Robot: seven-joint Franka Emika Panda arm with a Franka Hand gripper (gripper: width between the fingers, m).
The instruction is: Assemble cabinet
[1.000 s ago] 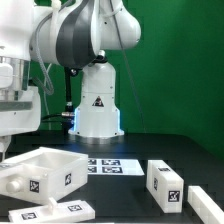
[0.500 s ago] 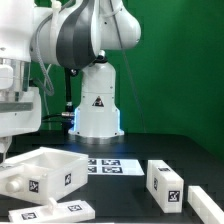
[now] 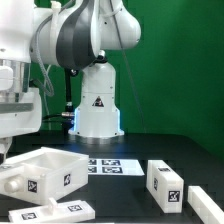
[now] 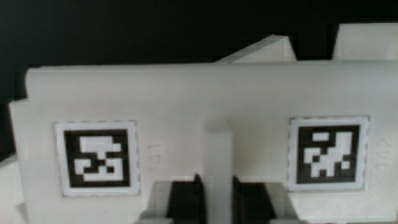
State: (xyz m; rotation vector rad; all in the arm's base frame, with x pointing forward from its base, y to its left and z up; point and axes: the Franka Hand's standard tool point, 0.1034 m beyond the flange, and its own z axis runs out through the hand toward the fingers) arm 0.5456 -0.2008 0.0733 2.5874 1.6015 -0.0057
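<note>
The cabinet's open white box part (image 3: 42, 171) lies at the front of the exterior view's left, with tags on its near side. My gripper (image 3: 4, 150) comes down at that box's left end, mostly cut off by the frame edge. In the wrist view a white tagged door panel fills most of the picture. My gripper (image 4: 215, 190) is shut on a thin white upright handle of the panel, one dark finger (image 4: 183, 205) on each side. Two black-and-white tags flank the handle.
The marker board (image 3: 106, 166) lies flat in front of the robot base (image 3: 97, 110). A white tagged block (image 3: 165, 182) stands at the exterior view's right, another white part (image 3: 207, 206) to the right of it. A flat tagged panel (image 3: 55, 212) lies at the front edge.
</note>
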